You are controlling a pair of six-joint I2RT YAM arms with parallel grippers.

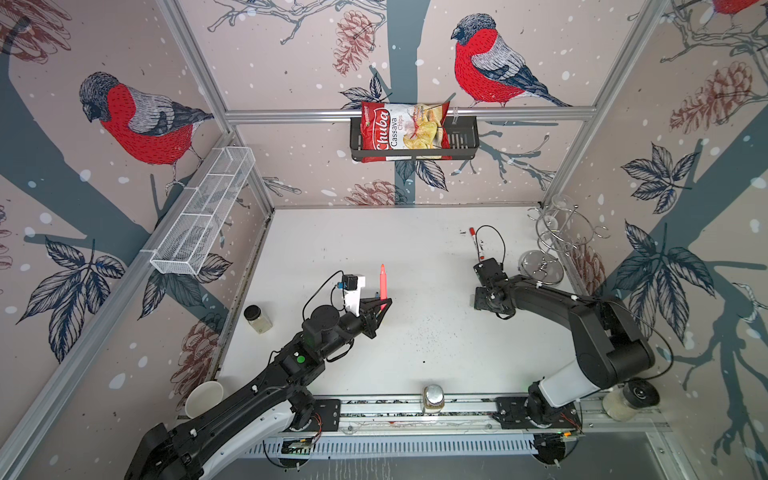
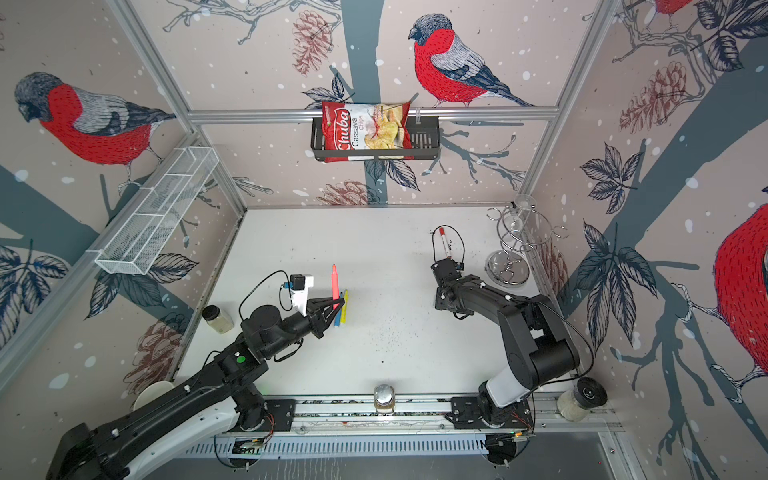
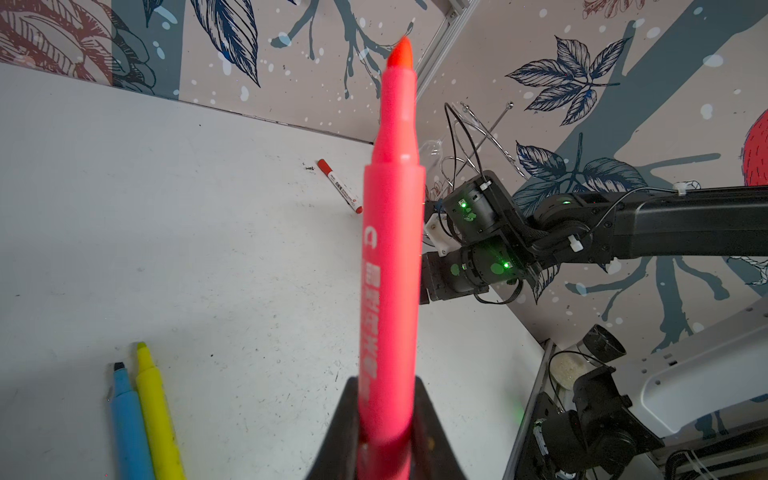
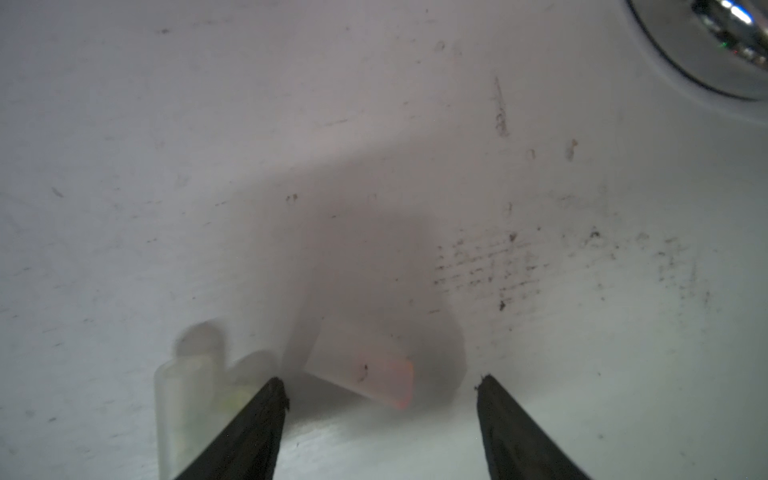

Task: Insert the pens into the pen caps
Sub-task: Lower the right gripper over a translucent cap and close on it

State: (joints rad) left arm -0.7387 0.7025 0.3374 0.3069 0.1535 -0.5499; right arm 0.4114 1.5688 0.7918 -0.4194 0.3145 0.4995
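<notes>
My left gripper (image 3: pixel 384 399) is clamped on the lower barrel of the pink-red pen (image 3: pixel 390 249), left of the table's middle. The pen's bare tip is well clear of the fingers. The blue pen (image 3: pixel 129 419) and yellow pen (image 3: pixel 160 415) lie side by side on the white table (image 3: pixel 208 249), just beside that gripper. The white marker (image 1: pixel 477 244) lies far right. My right gripper (image 4: pixel 380 384) hangs low, jaws apart, with a pink-tinged translucent cap (image 4: pixel 361 370) lying between them. Another whitish cap (image 4: pixel 183 399) sits just outside one finger.

Left pincer (image 1: pixel 385 300) clamped tight, reaching forward; right pincer (image 4: pixel 380 382) angled downward, jaws apart.
</notes>
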